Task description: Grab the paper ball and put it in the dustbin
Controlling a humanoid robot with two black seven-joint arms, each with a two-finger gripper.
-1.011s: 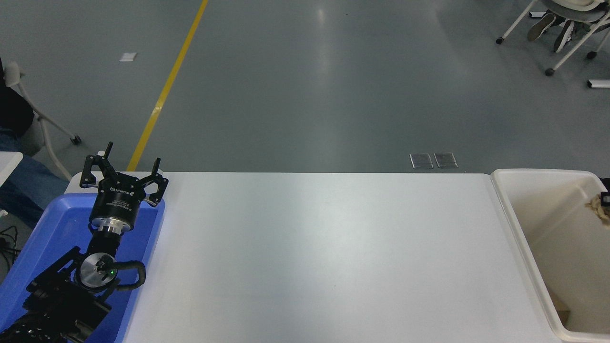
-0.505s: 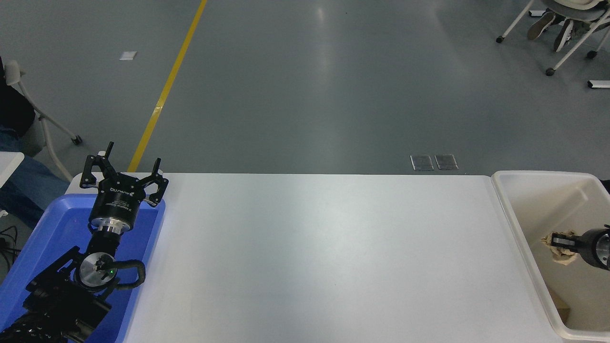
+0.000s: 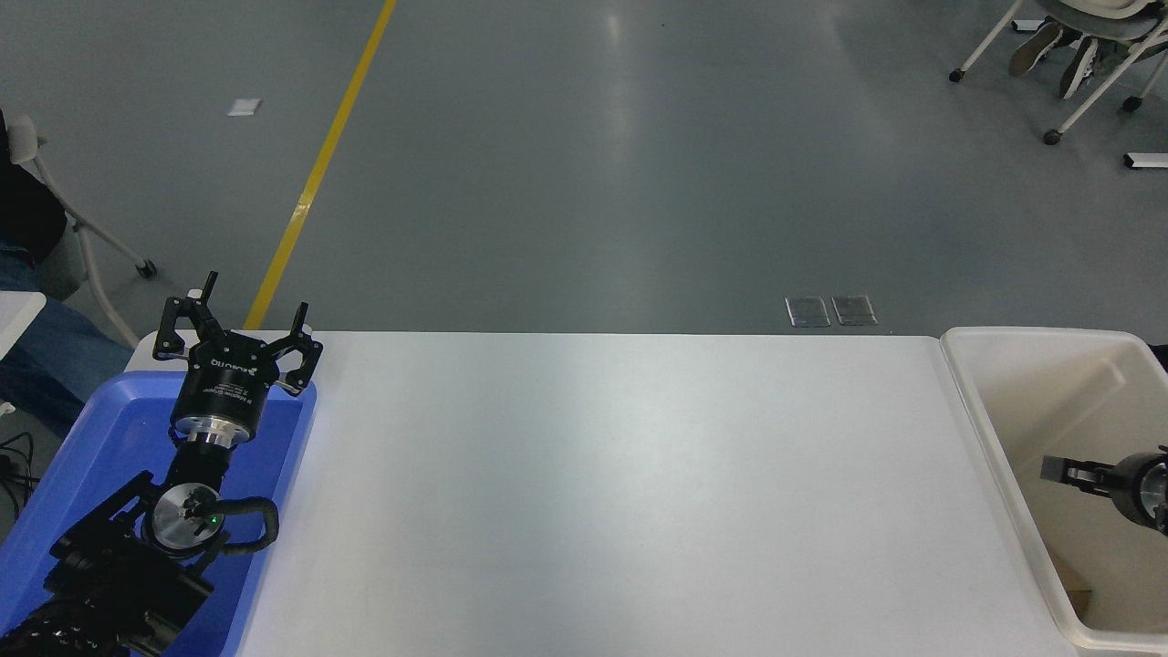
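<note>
Large rectangular cream-white dustbin [image 3: 990, 438] standing at the right end of the table, cut off by the right and lower edges of the view. Thick rounded rim, deep smooth walls, open top. A small tan scrap visible low inside by the near left wall; too little showing to tell whether paper ball or not.

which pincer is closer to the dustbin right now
The right. The right pincer hangs over the inside of the dustbin, with nothing visible in it. The left pincer is parked across the table above the blue tray, well away from the bin.
</note>
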